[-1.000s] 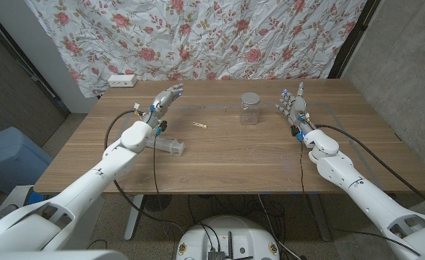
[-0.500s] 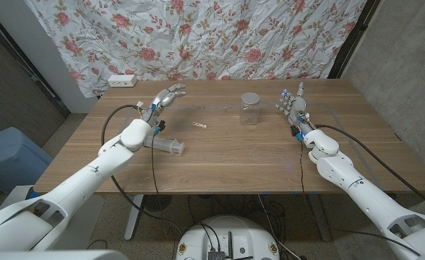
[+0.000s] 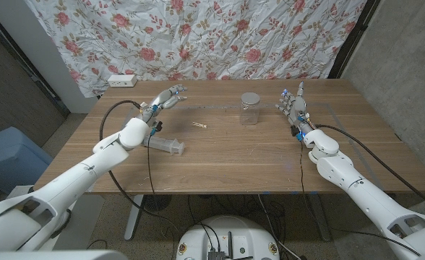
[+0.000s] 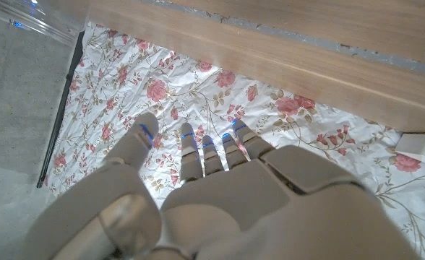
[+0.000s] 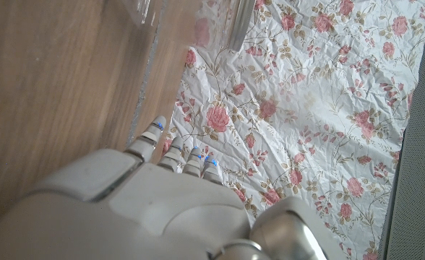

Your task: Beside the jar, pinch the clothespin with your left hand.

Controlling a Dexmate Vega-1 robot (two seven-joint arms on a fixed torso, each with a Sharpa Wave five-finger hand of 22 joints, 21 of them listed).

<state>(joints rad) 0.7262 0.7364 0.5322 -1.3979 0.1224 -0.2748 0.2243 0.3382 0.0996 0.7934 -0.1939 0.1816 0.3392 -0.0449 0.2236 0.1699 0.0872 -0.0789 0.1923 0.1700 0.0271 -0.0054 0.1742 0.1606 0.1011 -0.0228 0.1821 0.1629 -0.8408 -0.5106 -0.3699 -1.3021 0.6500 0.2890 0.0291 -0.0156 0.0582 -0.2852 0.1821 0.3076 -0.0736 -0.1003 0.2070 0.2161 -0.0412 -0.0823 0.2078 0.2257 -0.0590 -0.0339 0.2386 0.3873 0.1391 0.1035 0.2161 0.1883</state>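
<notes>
A small wooden clothespin [image 3: 199, 126] lies on the table, a little left of a clear jar [image 3: 250, 108] with a grey lid. My left hand [image 3: 165, 97] hovers to the back left of the clothespin, apart from it. Its fingers are spread and hold nothing. In the left wrist view that hand [image 4: 227, 195] points at the floral cloth past the table's edge. My right hand [image 3: 292, 103] stands upright to the right of the jar, fingers apart and empty; the right wrist view shows its palm side.
A clear syringe-like tube [image 3: 168, 145] lies on the table under my left forearm. A white power strip [image 3: 121, 80] sits at the back left corner. A floral cloth [image 3: 212, 36] hangs behind the table. Bare wood [image 3: 234, 159] spreads in front of the jar.
My left forearm has swung slightly to the left, while its hand stays nearly in the same place with its fingers spread. The right arm, jar and clothespin have not moved.
</notes>
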